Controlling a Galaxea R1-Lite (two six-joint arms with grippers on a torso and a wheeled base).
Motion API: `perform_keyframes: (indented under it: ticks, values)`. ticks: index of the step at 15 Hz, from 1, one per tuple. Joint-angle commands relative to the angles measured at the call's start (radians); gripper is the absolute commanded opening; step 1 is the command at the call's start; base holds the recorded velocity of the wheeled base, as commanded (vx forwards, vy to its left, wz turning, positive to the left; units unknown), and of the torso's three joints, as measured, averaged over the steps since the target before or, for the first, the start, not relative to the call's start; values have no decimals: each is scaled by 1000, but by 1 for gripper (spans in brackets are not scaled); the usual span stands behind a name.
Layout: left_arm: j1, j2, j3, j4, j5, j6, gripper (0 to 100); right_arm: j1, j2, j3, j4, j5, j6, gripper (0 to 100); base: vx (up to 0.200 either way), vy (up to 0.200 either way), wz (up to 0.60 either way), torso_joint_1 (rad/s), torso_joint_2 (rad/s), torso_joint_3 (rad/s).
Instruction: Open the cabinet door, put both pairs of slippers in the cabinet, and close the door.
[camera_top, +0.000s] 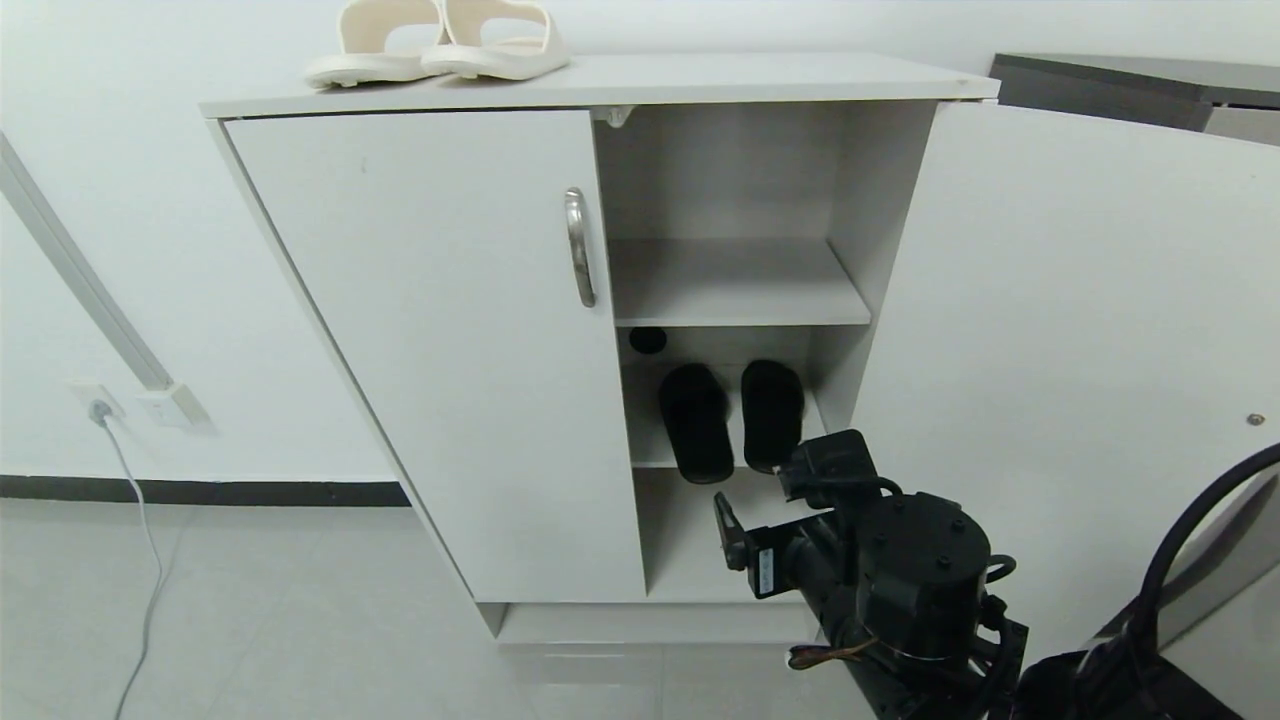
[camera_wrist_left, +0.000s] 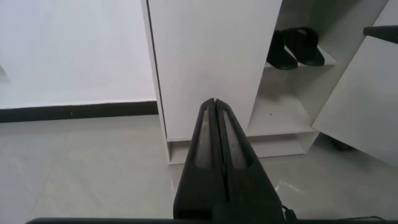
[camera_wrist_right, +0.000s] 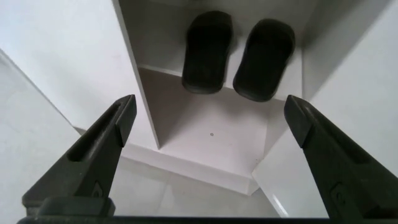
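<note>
A white cabinet (camera_top: 600, 85) stands with its right door (camera_top: 1060, 350) swung wide open and its left door (camera_top: 430, 340) closed. A pair of black slippers (camera_top: 696, 420) (camera_wrist_right: 208, 50) (camera_wrist_left: 297, 46) lies side by side on the middle shelf. A cream pair of slippers (camera_top: 440, 45) rests on the cabinet top, toward its left. My right gripper (camera_top: 760, 490) (camera_wrist_right: 210, 106) is open and empty, just in front of the shelf holding the black slippers and slightly below it. My left gripper (camera_wrist_left: 214, 102) is shut on nothing, low over the floor before the closed door.
The closed door carries a metal handle (camera_top: 580, 247). The upper shelf (camera_top: 735, 285) is bare. A wall socket with a cable (camera_top: 100, 410) sits at the left, and grey furniture (camera_top: 1130, 85) stands behind the open door. Tiled floor (camera_top: 300, 620) lies before the cabinet.
</note>
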Motion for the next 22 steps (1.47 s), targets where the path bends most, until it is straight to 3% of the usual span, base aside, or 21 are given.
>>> perform_keyframes:
  ticks: [1, 18, 22]
  values:
    - [-1, 1, 0, 1, 1, 0, 0, 0, 5, -1, 1, 0, 0, 100, 0, 200, 0, 12, 2, 7]
    - [-1, 1, 0, 1, 2, -5, 0, 0, 0, 16, -28, -5, -13, 100, 0, 200, 0, 3, 3, 2]
    - [-1, 1, 0, 1, 30, -14, 0, -2, 2, 33, -83, 4, -18, 100, 0, 0, 0, 0, 0, 0]
